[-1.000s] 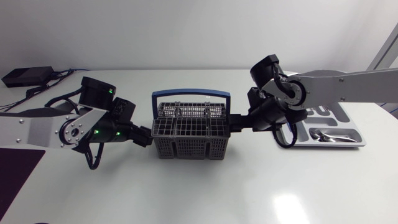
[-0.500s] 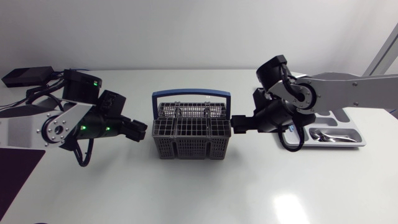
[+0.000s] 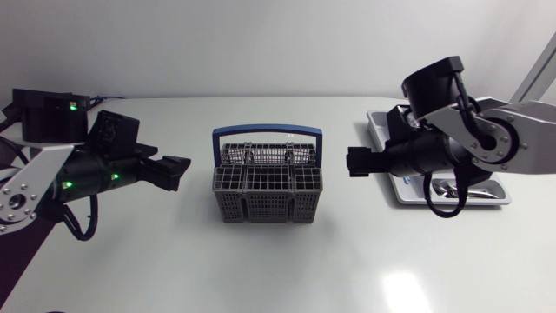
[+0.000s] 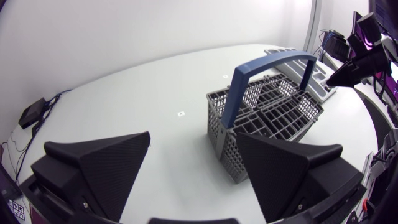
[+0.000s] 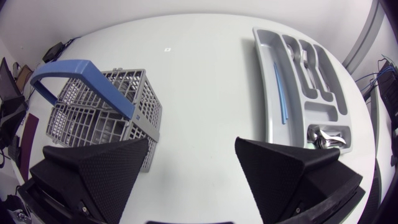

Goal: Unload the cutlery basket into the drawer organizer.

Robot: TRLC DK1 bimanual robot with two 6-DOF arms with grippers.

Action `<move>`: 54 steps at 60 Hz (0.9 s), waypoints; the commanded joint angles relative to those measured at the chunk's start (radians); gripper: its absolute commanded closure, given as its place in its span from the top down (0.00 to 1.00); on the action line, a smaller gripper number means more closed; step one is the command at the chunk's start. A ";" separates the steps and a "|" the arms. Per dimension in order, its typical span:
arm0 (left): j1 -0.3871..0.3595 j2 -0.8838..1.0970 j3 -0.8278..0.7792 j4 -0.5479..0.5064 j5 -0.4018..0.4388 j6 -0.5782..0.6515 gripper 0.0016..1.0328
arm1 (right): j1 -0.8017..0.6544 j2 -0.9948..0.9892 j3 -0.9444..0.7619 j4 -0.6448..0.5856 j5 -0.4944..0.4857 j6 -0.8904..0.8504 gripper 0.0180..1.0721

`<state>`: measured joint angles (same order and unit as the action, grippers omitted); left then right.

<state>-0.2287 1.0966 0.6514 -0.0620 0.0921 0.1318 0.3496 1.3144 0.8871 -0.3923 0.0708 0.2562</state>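
Blue-handled cutlery basket sits mid-tabletop. Left end effector gapes open, near its left side. Right end effector also open, between basket and drawer organizer, touching neither.

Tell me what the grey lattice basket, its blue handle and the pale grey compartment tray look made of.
Grey lattice cutlery basket: apparently moulded plastic, matte, thin grid walls. Its blue arched handle: likely plastic too, smooth, dull. Pale grey compartment tray: probably plastic, satin sheen, rounded moulded dividers.

organizer half hidden, basket contents unclear
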 commanded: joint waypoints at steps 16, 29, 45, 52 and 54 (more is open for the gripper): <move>0.074 -0.170 -0.076 0.001 -0.012 -0.015 0.96 | -0.044 -0.142 -0.120 0.050 0.060 -0.066 0.95; 0.146 -0.317 -0.145 0.022 -0.014 -0.015 0.96 | -0.116 -0.227 -0.194 0.101 0.060 -0.110 0.95; 0.207 -0.511 -0.269 0.114 -0.014 -0.020 0.96 | -0.162 -0.348 -0.278 0.125 0.073 -0.153 0.95; 0.209 -0.593 -0.326 0.152 -0.029 -0.029 0.96 | -0.178 -0.406 -0.318 0.129 0.078 -0.164 0.95; 0.209 -0.607 -0.335 0.153 -0.032 -0.030 0.96 | -0.179 -0.420 -0.327 0.129 0.081 -0.169 0.95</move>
<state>-0.0280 0.5243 0.3595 0.0738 0.0696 0.1230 0.1802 0.9272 0.6018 -0.2787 0.1398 0.1158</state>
